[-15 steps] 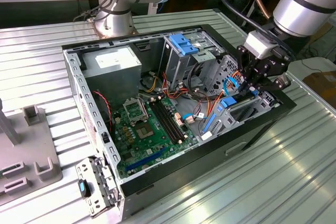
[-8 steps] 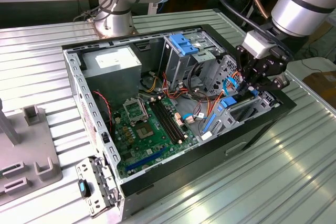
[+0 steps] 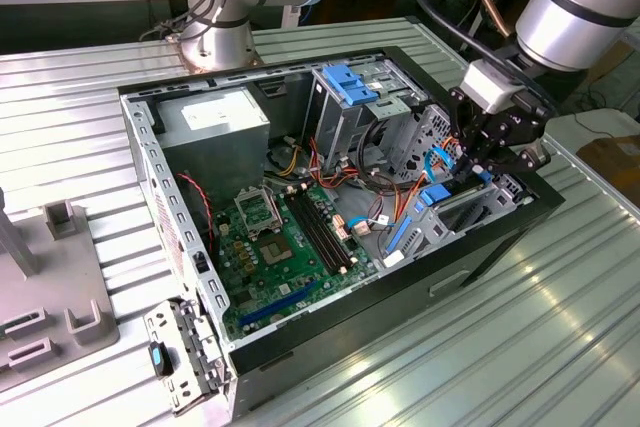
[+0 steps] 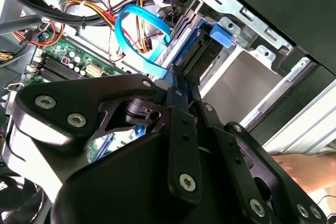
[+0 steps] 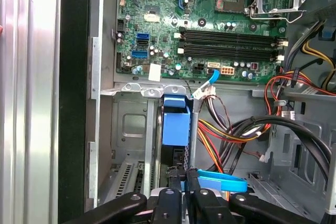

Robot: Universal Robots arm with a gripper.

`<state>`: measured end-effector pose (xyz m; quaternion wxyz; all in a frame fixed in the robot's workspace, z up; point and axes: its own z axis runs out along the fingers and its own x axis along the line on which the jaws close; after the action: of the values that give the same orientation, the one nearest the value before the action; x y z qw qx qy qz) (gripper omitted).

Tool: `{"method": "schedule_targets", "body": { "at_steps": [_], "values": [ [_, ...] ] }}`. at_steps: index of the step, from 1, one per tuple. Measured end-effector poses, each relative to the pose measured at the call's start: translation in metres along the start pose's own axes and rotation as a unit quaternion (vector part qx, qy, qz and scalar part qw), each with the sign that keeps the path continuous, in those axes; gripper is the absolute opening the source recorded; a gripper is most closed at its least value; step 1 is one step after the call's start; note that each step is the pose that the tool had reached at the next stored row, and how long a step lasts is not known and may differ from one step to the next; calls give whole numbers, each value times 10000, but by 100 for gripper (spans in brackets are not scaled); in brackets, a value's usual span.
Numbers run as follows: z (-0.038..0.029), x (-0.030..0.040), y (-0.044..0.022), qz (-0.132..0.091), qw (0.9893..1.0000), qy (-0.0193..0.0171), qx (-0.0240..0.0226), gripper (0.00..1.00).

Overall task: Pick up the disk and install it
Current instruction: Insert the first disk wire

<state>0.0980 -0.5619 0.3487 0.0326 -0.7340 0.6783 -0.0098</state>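
The disk (image 5: 175, 121) stands on edge in the drive bay at the corner of the open computer case (image 3: 500, 247), its light-blue bracket facing out. It also shows as a blue piece in the bay in the exterior view (image 3: 437, 195) and past the fingertips in the second wrist view (image 4: 202, 45). My gripper (image 5: 184, 178) hangs right over the disk's near end, fingers drawn together into a narrow tip. The same tip (image 4: 177, 77) points at the bracket, and I cannot tell whether it touches. In the exterior view the gripper (image 3: 470, 169) sits above the bay on that view's right.
A blue flat cable (image 5: 220, 182) loops beside the fingers, with orange and black wire bundles (image 5: 252, 124) close by. The motherboard (image 3: 285, 237), a grey power-supply box (image 3: 212, 119) and a drive cage with blue latch (image 3: 352, 82) fill the case. A loose metal bracket (image 3: 175, 357) lies outside.
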Motion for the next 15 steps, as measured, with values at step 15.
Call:
{"method": "schedule_targets", "body": {
  "at_steps": [15],
  "values": [
    [35, -1, 27, -3, 10000, 6, 58, 16]
  ]
}}
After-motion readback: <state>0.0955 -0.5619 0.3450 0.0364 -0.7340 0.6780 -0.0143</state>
